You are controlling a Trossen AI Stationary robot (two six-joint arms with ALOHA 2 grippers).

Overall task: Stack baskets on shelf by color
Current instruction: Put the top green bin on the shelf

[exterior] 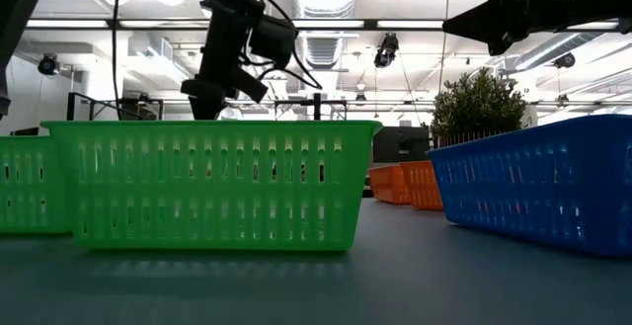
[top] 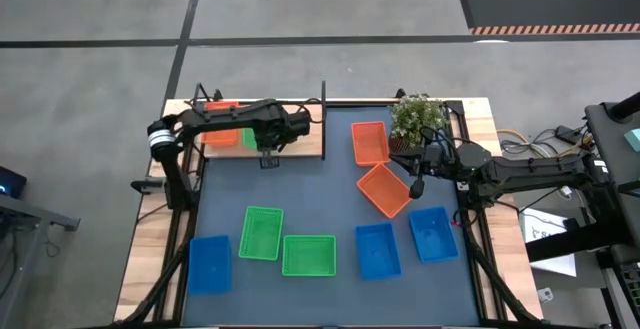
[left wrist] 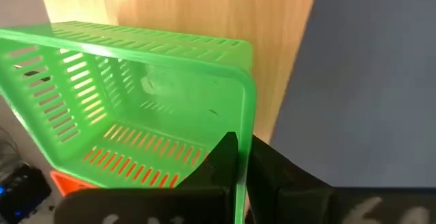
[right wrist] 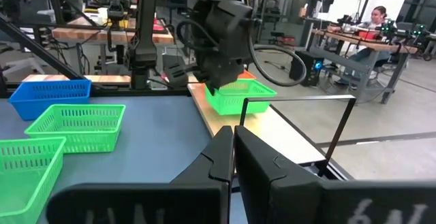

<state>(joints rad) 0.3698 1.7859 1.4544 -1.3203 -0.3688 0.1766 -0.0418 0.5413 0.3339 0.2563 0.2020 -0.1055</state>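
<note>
Green basket (left wrist: pixel 136 108), rim clamped by left pincer (left wrist: pixel 238 157), hides orange basket (left wrist: pixel 65 181); right pincer (right wrist: pixel 234 149) together.

Counting from overhead: three blue baskets (top: pixel 209 263), three green baskets (top: pixel 261 232) with one of them on the wooden shelf (top: pixel 305 146), three orange baskets (top: pixel 369 142), one potted plant (top: pixel 417 117), and two robot arms (top: pixel 530 172).
</note>
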